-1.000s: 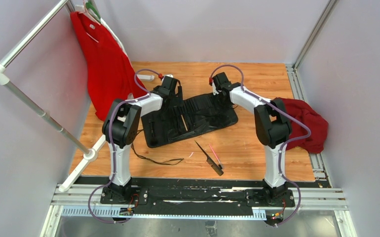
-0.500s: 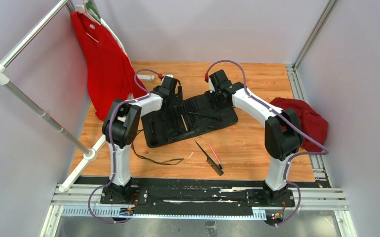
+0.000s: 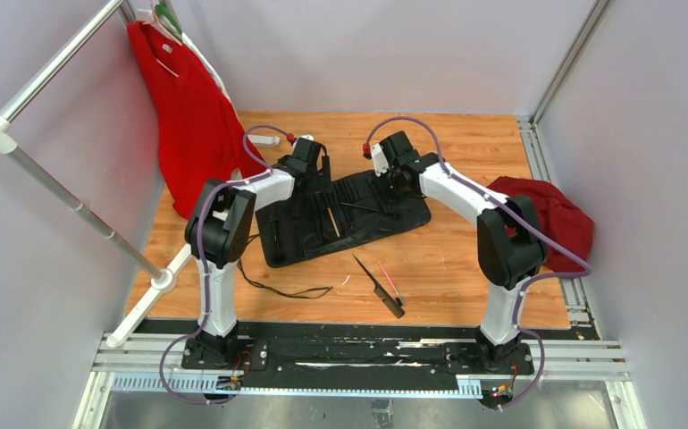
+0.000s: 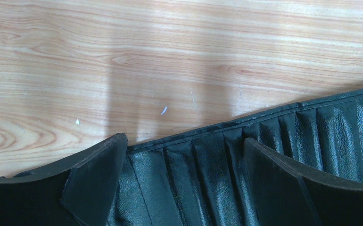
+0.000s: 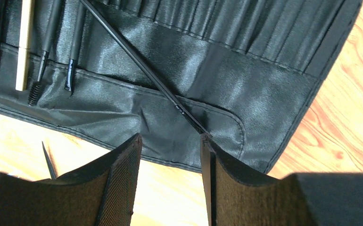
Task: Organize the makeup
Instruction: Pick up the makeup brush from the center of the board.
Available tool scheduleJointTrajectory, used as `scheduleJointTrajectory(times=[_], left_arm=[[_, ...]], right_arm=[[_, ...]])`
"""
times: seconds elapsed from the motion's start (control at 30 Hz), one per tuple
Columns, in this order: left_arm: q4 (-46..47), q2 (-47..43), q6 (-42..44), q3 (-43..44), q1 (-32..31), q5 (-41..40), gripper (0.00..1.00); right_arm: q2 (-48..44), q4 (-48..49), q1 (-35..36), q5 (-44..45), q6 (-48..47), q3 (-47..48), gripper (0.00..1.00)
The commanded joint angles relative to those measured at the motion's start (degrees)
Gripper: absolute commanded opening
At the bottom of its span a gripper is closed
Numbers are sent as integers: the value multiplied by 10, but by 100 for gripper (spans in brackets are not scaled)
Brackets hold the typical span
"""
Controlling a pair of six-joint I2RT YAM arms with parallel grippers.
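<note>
A black slotted roll-up case [image 3: 349, 214] lies open mid-table. A thin black makeup brush [image 3: 364, 208] rests loose and slanted across it; in the right wrist view this brush [image 5: 142, 68] ends by my right fingertip [image 5: 207, 143]. My right gripper [image 5: 170, 139] hangs open over the case's near edge with nothing between its fingers. Several brushes [image 5: 47, 44] sit in slots at the upper left. My left gripper [image 4: 184, 155] is open, straddling the case's pleated pockets [image 4: 217, 179] at its back-left edge. A black comb-like tool [image 3: 378, 286] and a pink-accented tool [image 3: 390, 282] lie on the wood in front of the case.
A thin black looped cord [image 3: 278, 288] trails from the case's front-left corner. A red cloth [image 3: 550, 219] is heaped at the right edge. A red shirt [image 3: 188, 116] hangs on a white rack [image 3: 72, 207] at the left.
The thin black brush now lies loose on the case where none showed a second ago. My right gripper has shifted slightly left and its jaws have widened. The left arm has not moved.
</note>
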Motion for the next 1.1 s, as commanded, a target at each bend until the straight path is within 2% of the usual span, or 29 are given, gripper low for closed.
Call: scheduleJointTrajectory(times=[0.0,0.3,0.77,0.9,1.07], left_arm=[[-39,28,-13,-28,6,40,99],[-39,28,-12,-28,6,41,99],[-39,29,-11,-27,6,42,99],[-39,29,-11,-27,6,42,99],[-39,29,-11,-27,6,42,99]], right_arm=[[23,10,-5,-52,-30,8,49],[74,11,-5,-88,-42,39,49],[136,16,-6,-77,-52,81,47],[142,16,-10,-71,-48,80,39],[143,17,-21,-71,-36,68,19]])
